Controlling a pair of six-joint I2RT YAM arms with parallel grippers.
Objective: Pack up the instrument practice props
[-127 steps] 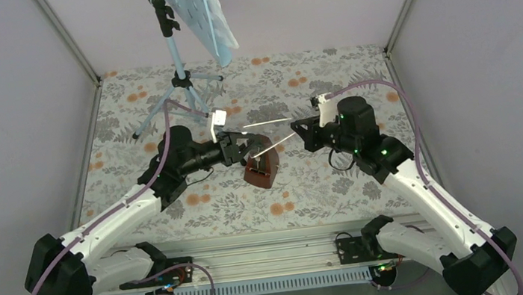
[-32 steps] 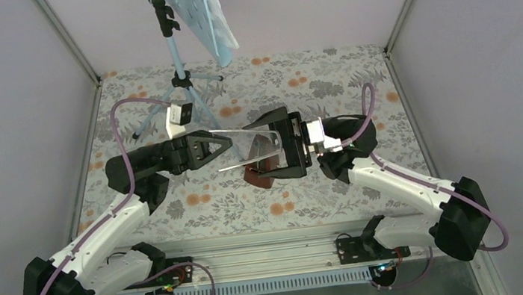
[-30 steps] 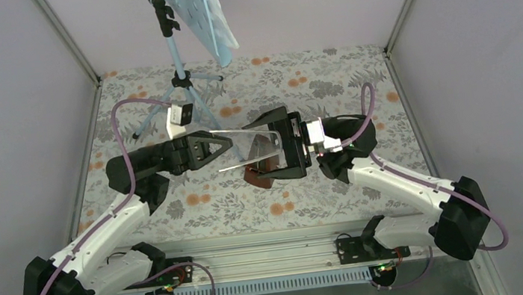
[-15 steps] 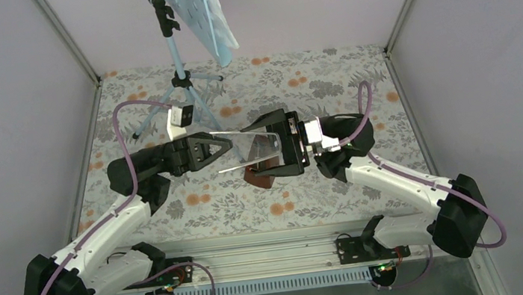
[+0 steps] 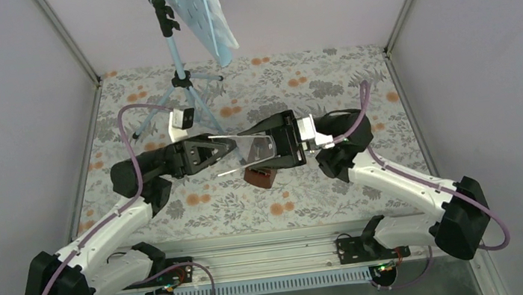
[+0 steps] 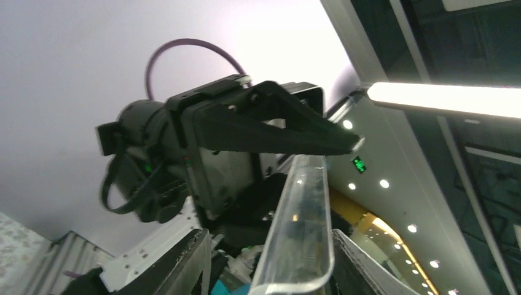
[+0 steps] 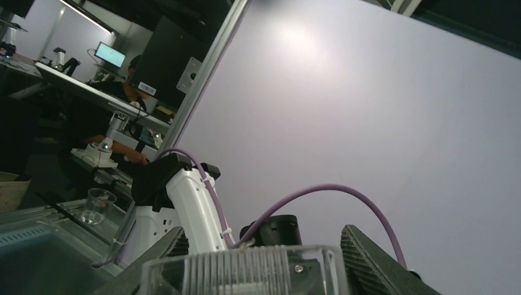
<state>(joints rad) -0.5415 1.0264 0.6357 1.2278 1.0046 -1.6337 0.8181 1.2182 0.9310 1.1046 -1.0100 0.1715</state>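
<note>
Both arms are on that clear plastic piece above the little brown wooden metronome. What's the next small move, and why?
Probably open the left pincer and back it away, now that the right pincer has closed on the clear plastic piece. The piece hangs in the air between both, over the small brown pyramid-shaped wooden metronome, and the right wrist view shows it gripped between the right fingers.

A clear plastic piece rises between the left gripper's parted fingers, its far end meeting the right gripper ahead.
</note>
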